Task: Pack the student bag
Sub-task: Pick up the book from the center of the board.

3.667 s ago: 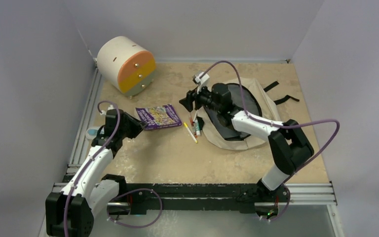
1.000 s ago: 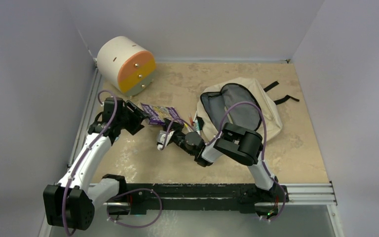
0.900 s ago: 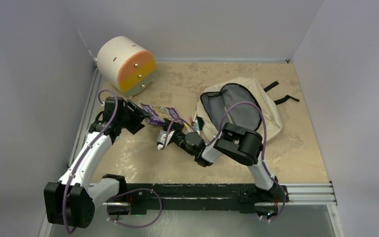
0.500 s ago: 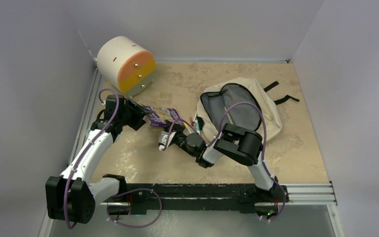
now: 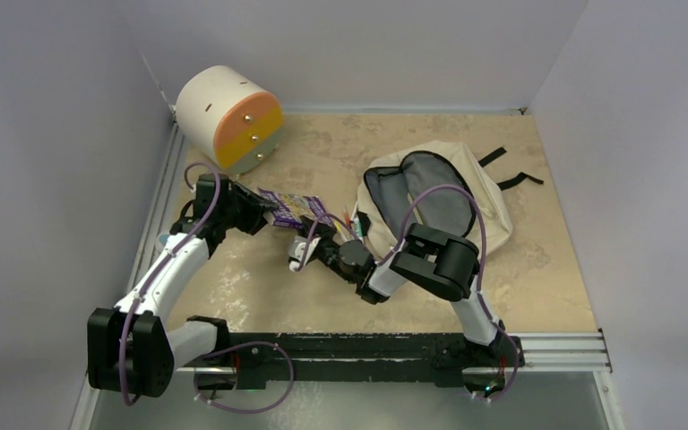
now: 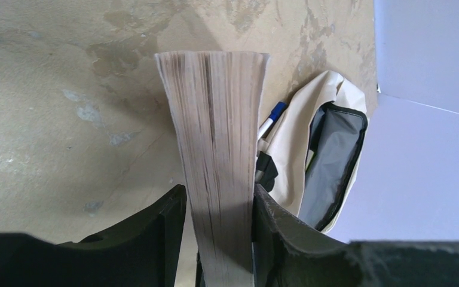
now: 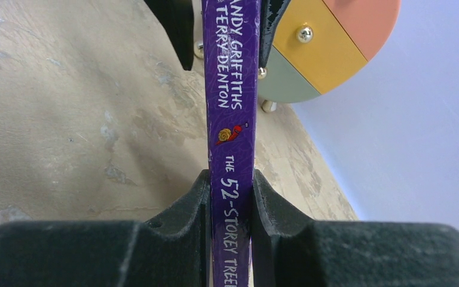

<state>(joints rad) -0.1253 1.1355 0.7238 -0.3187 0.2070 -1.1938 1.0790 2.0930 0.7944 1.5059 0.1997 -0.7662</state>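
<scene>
Right wrist view: the right claw, two matte black fingers, is clamped on the glossy purple spine of a paperback book. From the other end, the left claw is still part open around that book's rough cream page block, which fans wider away from it. One book, two claws at it. Just past it lies a blue-capped pen, then the one student bag, soft beige fabric slumped on the right half of the mottled tan desk, mouth unzipped onto grey lining. One cream cylindrical drawer unit shows three coloured fronts.
</scene>
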